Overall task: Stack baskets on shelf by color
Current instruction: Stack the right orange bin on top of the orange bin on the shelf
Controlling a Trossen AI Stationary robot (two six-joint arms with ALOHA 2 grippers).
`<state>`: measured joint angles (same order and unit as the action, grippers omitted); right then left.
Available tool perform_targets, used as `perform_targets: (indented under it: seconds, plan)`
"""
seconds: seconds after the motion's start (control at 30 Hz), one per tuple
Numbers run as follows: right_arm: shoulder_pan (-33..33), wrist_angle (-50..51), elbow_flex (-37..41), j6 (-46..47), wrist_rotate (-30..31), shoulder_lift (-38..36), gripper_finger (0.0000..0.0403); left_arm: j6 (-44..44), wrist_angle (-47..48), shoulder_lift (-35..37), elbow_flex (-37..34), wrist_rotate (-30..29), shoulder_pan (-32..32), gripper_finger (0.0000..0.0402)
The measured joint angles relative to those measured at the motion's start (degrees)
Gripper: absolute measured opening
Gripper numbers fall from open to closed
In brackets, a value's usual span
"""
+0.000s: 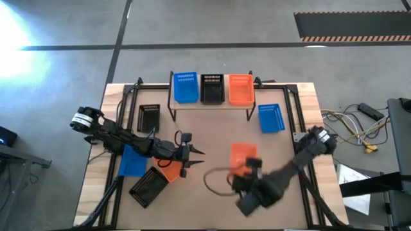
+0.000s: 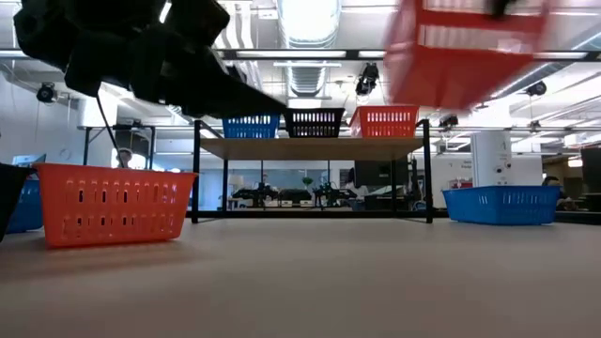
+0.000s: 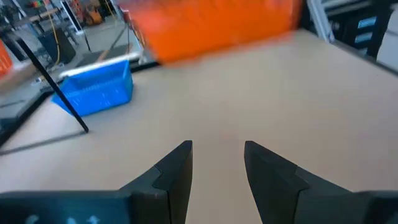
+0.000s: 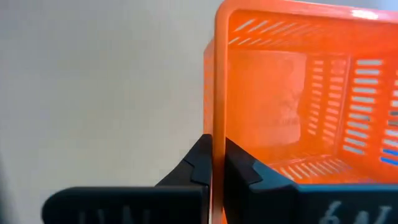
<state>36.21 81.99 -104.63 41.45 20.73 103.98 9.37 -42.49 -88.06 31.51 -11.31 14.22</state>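
The shelf [image 1: 212, 106] stands at the table's far side and carries one blue [image 1: 185, 86], one black [image 1: 212, 88] and one orange basket [image 1: 241, 89] side by side. My right gripper [image 1: 250, 167] is near the table's middle, shut on another orange basket [image 1: 241, 154]. That basket shows high above the tabletop in the low view [image 2: 460, 52]. My left gripper [image 1: 196, 152] hovers open left of it, above the bare table [image 3: 217, 155], touching nothing. An orange basket [image 1: 170, 168] rests on its base just behind the left gripper. My right gripper holds the orange basket by the rim of one side wall [image 4: 214, 134], on the basket's near end. One finger is inside the basket and one outside. The fingers come from above, slanting down. The basket is lifted clear of the table.
Loose baskets sit on the table: black [image 1: 149, 117] at far left, blue [image 1: 133, 160] and black [image 1: 149, 187] at near left under the left arm, and blue [image 1: 271, 118] right of the shelf. A dark cable [image 1: 215, 181] loops near the right arm. Bare tabletop lies before the shelf.
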Motion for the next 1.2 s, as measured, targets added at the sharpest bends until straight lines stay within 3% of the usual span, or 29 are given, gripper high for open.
perform_targets:
  seconds: [0.2,0.33,0.53,0.77,1.2]
  plan:
    - [-13.17,7.92,-9.08,-25.57,5.82,-3.42,0.0008,-0.01,-0.40,-2.24,-0.02,-0.09,0.00,0.0130]
    - [-24.97,8.15,-10.28,-43.76,5.88,-7.07,0.0008,-0.02,-0.86,-3.48,0.29,-0.11,0.00,0.0130]
    - [-43.09,7.53,-9.73,-60.92,5.76,-10.72,0.0008,-0.56,-0.86,-4.10,0.39,-0.13,0.00,0.0130]
    - [-56.29,7.03,-9.27,-64.41,-6.18,-9.95,0.0009,-2.95,-0.91,-4.10,0.39,-0.13,0.00,0.0130]
    - [-58.64,5.55,-8.20,-63.14,-10.52,-8.16,0.0009,-3.17,-0.87,-4.08,0.39,-0.13,0.00,0.0130]
